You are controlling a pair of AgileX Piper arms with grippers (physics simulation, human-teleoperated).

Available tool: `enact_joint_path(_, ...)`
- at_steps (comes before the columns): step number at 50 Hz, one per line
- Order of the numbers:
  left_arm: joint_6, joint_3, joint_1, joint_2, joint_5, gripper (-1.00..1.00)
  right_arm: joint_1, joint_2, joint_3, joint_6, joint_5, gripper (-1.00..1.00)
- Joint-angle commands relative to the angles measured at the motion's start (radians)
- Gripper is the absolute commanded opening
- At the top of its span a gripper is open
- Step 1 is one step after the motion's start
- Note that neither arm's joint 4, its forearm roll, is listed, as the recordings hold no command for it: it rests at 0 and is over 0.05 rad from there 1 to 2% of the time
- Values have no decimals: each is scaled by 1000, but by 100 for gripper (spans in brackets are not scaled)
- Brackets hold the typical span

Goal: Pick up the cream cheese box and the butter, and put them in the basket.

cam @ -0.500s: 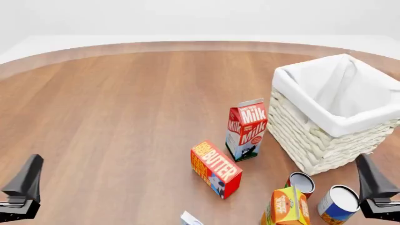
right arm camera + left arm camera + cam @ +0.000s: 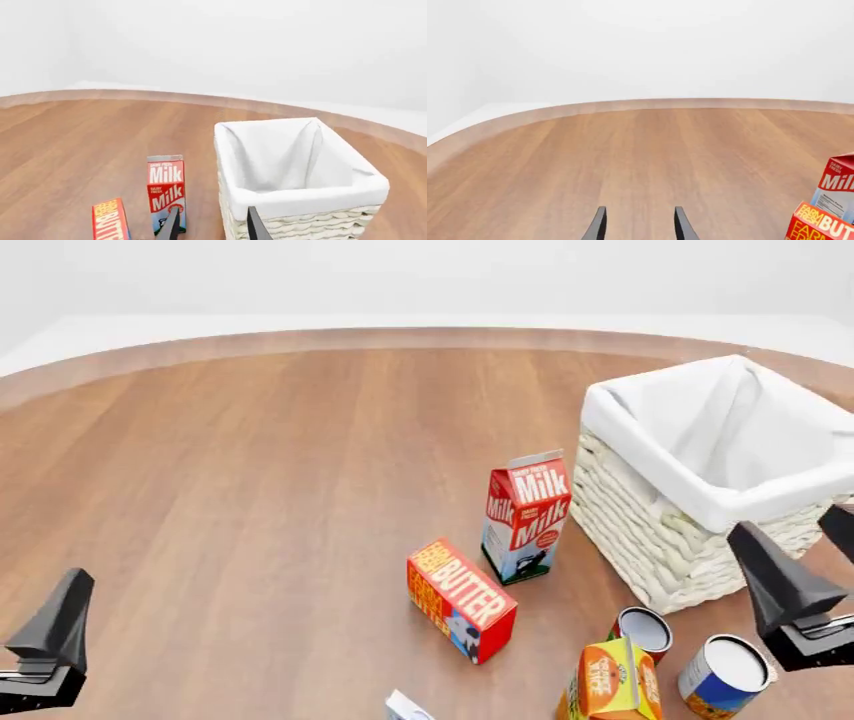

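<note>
Butter lies outside the empty basket, cheese box too; both claws, left and right, open and holding nothing

Front view. The basket stands at the far right of the counter. The milk carton stands upright just left of it; the butter lies nearer and left of the carton. Two cans and the juice carton sit before the basket. The cream cheese box lies at the near edge, before the butter.
</note>
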Motion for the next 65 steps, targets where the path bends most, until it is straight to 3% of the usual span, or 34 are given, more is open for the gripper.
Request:
enact_joint_path(1, 0, 0, 0, 0, 0, 100, 235, 225, -232, -21, 111, 100)
enact_joint_path(5, 0, 0, 0, 0, 0, 100, 318, 287, -310, -5, 164, 100)
enact_joint_path(7, 0, 0, 0, 0, 0, 100, 351, 302, -332, -25, 178, 100)
enact_joint_path(12, 0, 0, 0, 0, 0, 100, 389, 349, -380, -19, 204, 100)
enact_joint_path(19, 0, 0, 0, 0, 0, 100, 448, 437, -502, 43, 279, 100)
enact_joint_path(25, 0, 0, 0, 0, 0, 100, 504, 495, -567, 22, 325, 100)
enact_joint_path(28, 0, 0, 0, 0, 0, 100, 533, 534, -603, 52, 348, 100)
enact_joint_path(37, 0, 0, 0, 0, 0, 100, 594, 613, -700, 53, 452, 100)
enact_joint_path(53, 0, 0, 0, 0, 0, 100, 590, 700, -729, 102, 499, 100)
enact_joint_path(65, 0, 0, 0, 0, 0, 100, 560, 794, -780, 63, 520, 100)
